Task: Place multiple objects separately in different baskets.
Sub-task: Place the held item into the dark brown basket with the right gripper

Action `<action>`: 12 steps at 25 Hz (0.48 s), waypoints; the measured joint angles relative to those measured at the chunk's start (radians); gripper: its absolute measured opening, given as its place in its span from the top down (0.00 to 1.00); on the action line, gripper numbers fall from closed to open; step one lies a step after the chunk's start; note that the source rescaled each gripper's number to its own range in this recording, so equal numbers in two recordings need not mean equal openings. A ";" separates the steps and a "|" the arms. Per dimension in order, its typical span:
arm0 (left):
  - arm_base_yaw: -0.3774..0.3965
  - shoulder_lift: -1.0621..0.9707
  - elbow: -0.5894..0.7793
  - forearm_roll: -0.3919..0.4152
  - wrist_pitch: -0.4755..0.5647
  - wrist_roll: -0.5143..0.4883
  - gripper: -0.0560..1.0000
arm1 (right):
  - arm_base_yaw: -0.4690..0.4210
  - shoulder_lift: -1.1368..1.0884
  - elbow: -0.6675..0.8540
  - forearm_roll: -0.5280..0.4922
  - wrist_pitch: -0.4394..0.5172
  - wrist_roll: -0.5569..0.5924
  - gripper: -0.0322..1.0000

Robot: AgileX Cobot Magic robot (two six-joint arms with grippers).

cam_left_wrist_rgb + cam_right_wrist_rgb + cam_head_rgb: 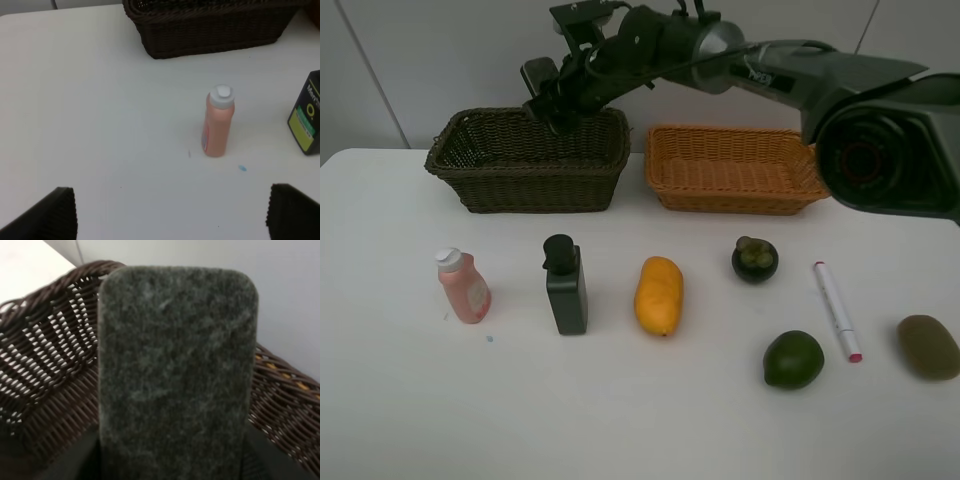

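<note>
My right gripper [554, 102] reaches across over the back of the dark brown basket [480, 185], shut on the dark green flat block [537, 76]. That block [175, 370] fills the right wrist view, with the dark basket's weave [45, 375] behind it. On the table stand the pink bottle [465, 288] and the black pump bottle [565, 285]. Beside them lie the mango [658, 295], mangosteen [755, 259], lime [793, 359], white marker [837, 309] and kiwi [927, 346]. My left gripper [170, 215] hangs open, short of the pink bottle [218, 122].
The orange-tan basket [665, 175] sits right of the dark one at the back of the white table. The right arm's body spans above it. A small blue speck [242, 168] marks the table near the pink bottle.
</note>
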 joint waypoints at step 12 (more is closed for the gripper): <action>0.000 0.000 0.000 0.000 0.000 0.000 0.00 | 0.002 0.057 0.000 -0.078 -0.011 0.000 0.46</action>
